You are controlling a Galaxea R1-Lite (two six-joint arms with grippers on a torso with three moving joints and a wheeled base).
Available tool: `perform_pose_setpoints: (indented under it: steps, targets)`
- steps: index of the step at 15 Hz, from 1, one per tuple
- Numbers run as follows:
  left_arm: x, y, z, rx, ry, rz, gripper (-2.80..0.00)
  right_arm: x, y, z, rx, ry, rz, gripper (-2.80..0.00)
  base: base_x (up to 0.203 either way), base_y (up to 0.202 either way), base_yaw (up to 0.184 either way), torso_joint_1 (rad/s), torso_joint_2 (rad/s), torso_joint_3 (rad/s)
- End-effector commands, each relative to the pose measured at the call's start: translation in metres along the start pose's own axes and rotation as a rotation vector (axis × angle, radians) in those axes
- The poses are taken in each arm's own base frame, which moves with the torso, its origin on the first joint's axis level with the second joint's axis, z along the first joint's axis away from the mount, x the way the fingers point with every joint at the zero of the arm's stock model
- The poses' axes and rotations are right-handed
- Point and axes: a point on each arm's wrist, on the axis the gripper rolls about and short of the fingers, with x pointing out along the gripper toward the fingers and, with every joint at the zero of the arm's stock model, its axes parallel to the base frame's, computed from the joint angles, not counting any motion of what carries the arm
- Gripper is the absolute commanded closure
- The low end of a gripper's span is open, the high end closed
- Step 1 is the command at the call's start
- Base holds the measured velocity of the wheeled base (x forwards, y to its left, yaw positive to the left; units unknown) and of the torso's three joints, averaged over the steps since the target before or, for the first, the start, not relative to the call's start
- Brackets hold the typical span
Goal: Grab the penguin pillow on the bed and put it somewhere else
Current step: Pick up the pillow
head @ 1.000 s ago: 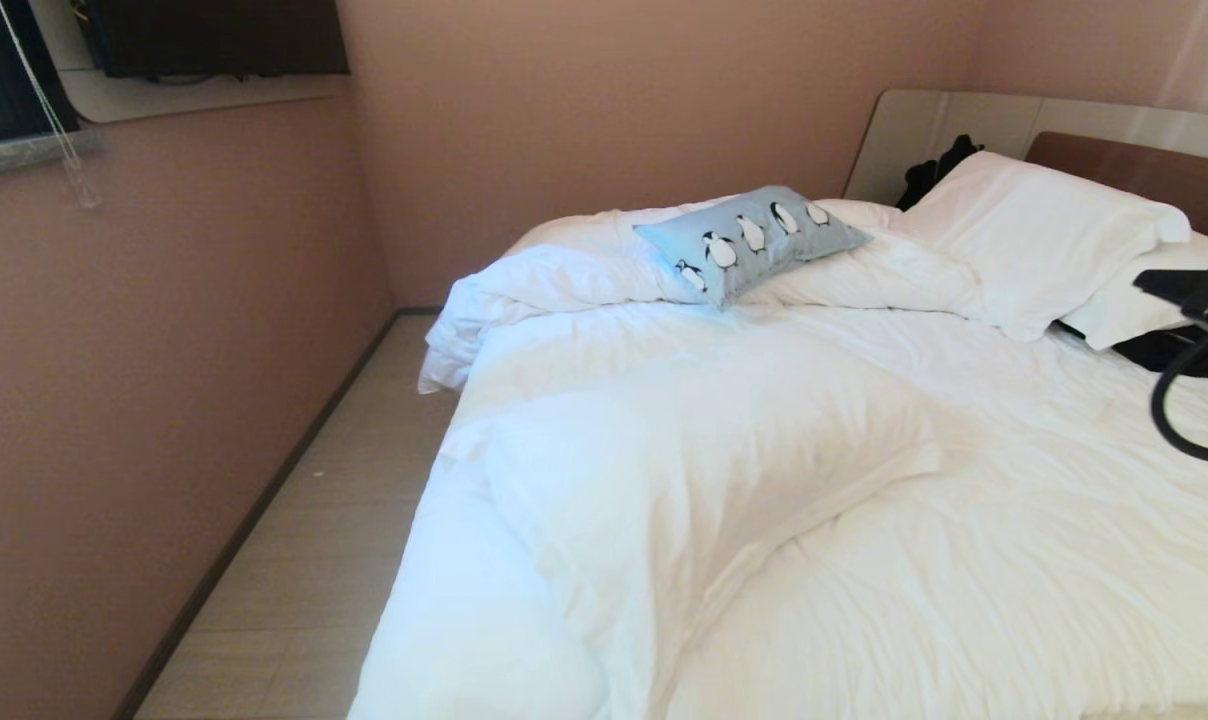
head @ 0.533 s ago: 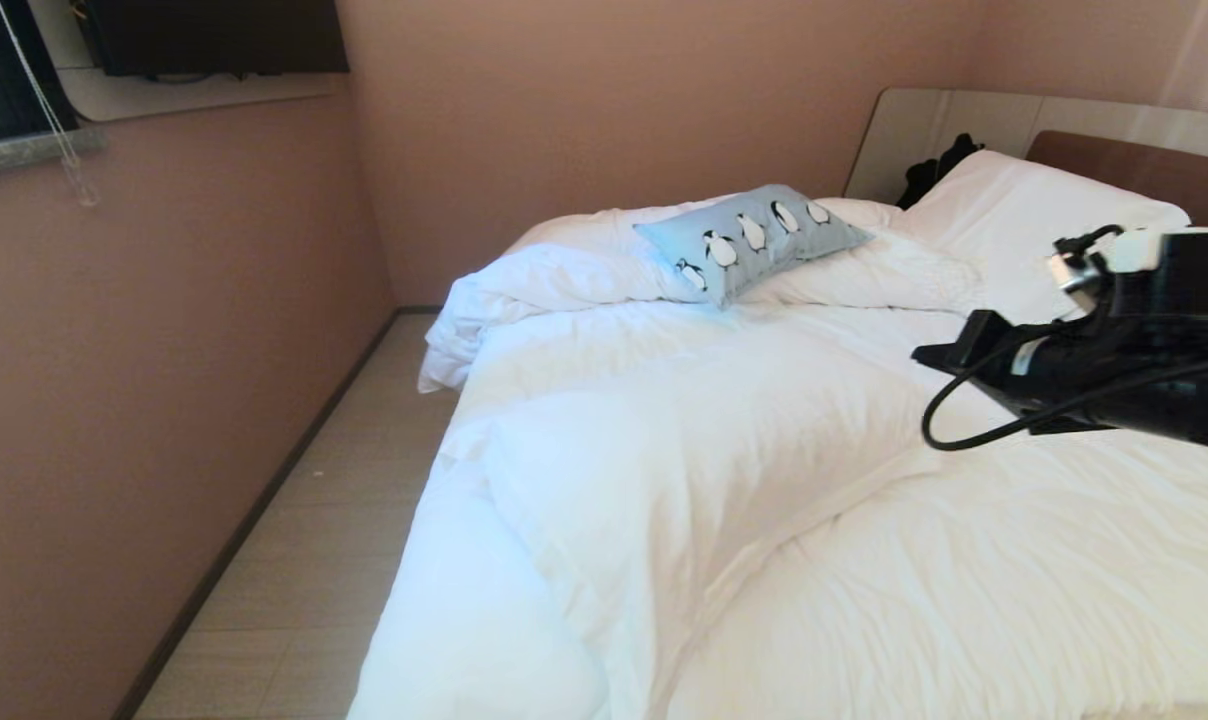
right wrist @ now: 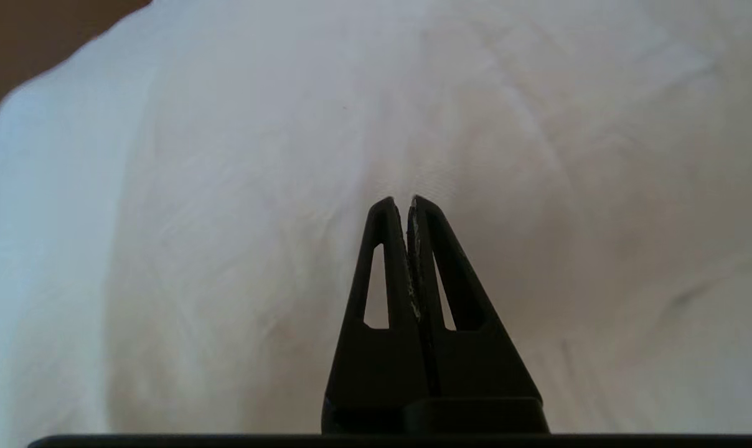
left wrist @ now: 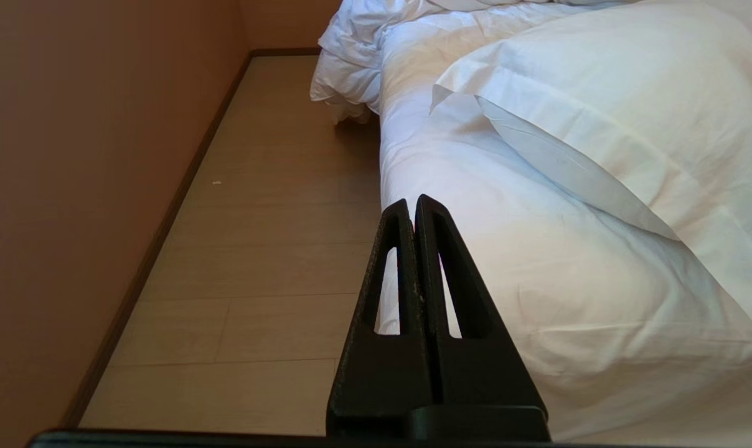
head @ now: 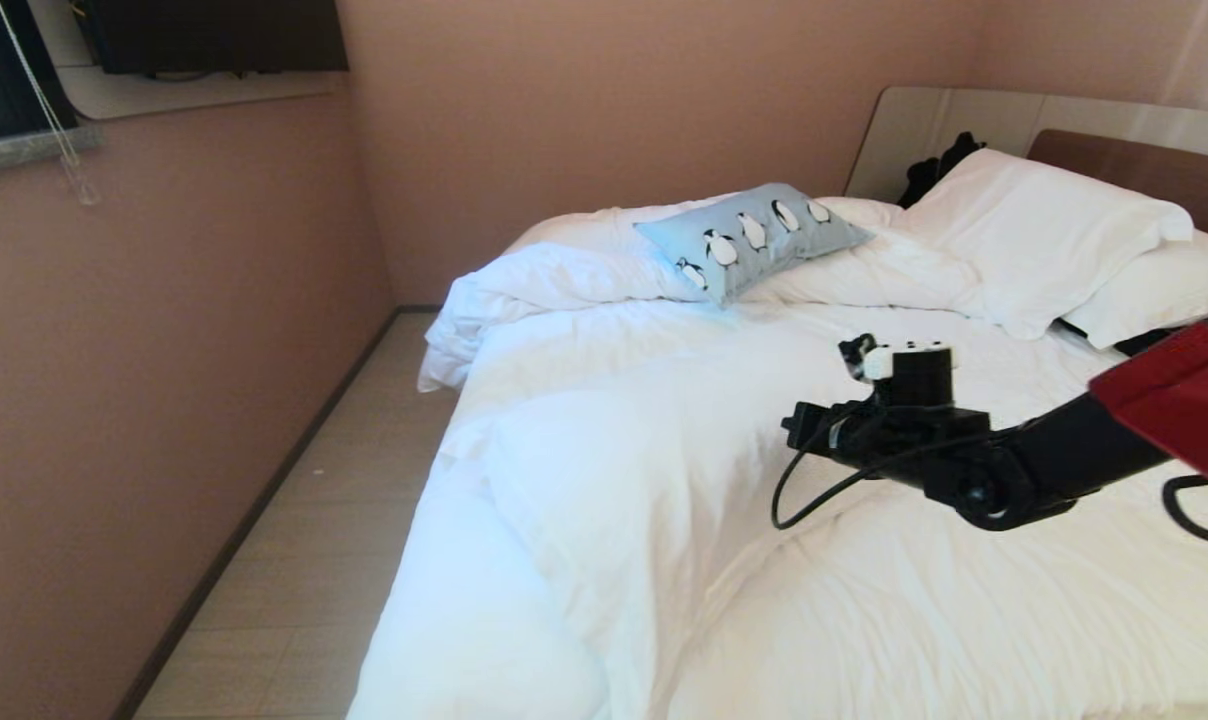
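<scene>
The penguin pillow (head: 754, 240), light blue with a row of black-and-white penguins, lies on the rumpled duvet at the far side of the bed (head: 664, 480). My right gripper (head: 790, 426) reaches in from the right over the middle of the duvet, well short of the pillow. In the right wrist view the right gripper (right wrist: 401, 202) is shut and empty, with only white bedding (right wrist: 226, 218) ahead of it. The left gripper (left wrist: 411, 202) is shut and empty, parked low beside the bed's near edge (left wrist: 538, 261) above the floor.
Two white pillows (head: 1034, 230) lean on the brown-and-beige headboard (head: 1134, 160) at the back right, with a dark item (head: 934, 165) behind them. A narrow strip of wooden floor (head: 304, 540) runs between the bed and the pink wall (head: 164, 400) on the left.
The right arm has swung in from the right edge of the head view, leftward and lower over the duvet, nearer the pillow. The pillow and bedding have not moved.
</scene>
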Motion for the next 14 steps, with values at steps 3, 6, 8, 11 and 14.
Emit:
perform_pose_setpoints:
  steps: [3,6,8,11,14]
  targets:
    - [0.000,0.000,0.000,0.000,0.000,0.001,0.00,0.021,0.034,-0.021,-0.172,-0.147,-0.136,0.00,0.000,0.000,0.000,0.000,0.00,0.000]
    - [0.000,0.000,0.000,0.000,0.000,0.001,0.00,0.018,0.051,-0.041,-0.142,-0.083,-0.120,0.00,0.000,0.000,0.000,0.000,0.00,0.000]
    - [0.000,0.000,0.000,0.000,0.001,0.001,0.00,0.010,0.059,-0.035,-0.135,-0.098,-0.102,0.00,0.000,0.000,0.000,0.000,0.00,0.000]
    - [0.000,0.000,0.000,0.000,0.000,0.001,0.00,-0.014,0.078,-0.021,-0.091,-0.085,-0.066,0.00,0.000,0.000,0.000,0.000,0.00,0.000]
    - [0.000,0.000,0.000,0.000,0.001,0.001,0.00,-0.038,0.087,-0.004,-0.017,0.011,-0.042,0.00,0.000,0.000,0.000,0.000,0.00,0.000]
